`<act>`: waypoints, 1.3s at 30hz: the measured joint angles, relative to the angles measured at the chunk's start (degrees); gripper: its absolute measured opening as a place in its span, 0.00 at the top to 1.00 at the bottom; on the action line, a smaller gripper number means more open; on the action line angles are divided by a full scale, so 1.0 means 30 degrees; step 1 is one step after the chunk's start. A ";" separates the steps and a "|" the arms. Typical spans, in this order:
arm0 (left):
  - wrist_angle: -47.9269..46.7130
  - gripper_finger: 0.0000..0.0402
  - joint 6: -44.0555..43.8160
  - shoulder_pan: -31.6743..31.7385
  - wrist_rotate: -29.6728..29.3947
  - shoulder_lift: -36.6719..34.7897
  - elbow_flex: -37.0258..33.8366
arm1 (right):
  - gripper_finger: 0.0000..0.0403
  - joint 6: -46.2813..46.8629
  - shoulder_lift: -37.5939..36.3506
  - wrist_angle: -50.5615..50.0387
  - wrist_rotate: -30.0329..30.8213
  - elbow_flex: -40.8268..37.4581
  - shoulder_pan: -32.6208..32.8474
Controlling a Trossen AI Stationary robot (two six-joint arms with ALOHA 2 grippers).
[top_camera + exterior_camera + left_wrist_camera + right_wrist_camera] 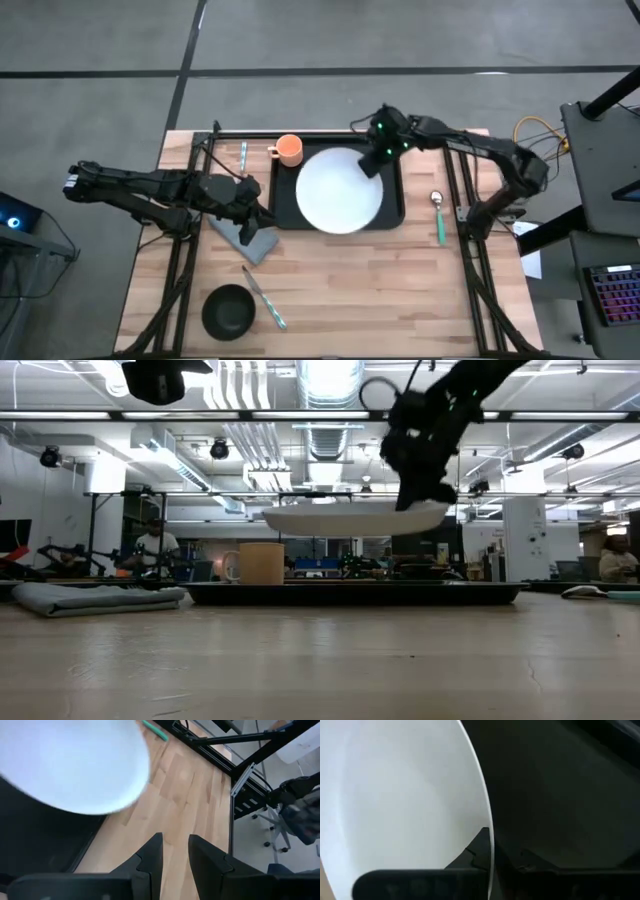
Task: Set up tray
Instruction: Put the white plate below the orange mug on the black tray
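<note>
While the tray (392, 205) lies flat toward the far middle of the wooden surface (380, 290), the right tool (374, 160) is clamped on the rim of the white plate (338, 190), one finger above the rim and one below it. In the low view the plate (352, 517) hangs clear above the tray (350, 593), roughly level. An orange mug (288, 150) stands upright in the tray's far left corner; whether anything sits inside the mug cannot be told. The left tool (262, 214) hovers just off the tray's left edge, its fingers (150, 857) a little apart and holding nothing, above a folded grey napkin (245, 238). A black bowl (228, 310) sits near the front left, with a knife (265, 298) beside it. A green-handled spoon (438, 218) lies right of the tray.
</note>
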 joint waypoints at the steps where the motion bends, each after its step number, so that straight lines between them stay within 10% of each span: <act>1: -0.0003 0.82 0.0124 0.0000 0.0005 -0.0027 0.0000 | 0.98 -0.0025 0.0528 0.0496 -0.0211 0.0000 -0.0251; 39: -0.0413 0.82 0.0181 -0.0138 0.0702 -0.0218 -0.0014 | 0.91 -0.2017 0.7361 0.4344 0.0766 0.1647 -0.2388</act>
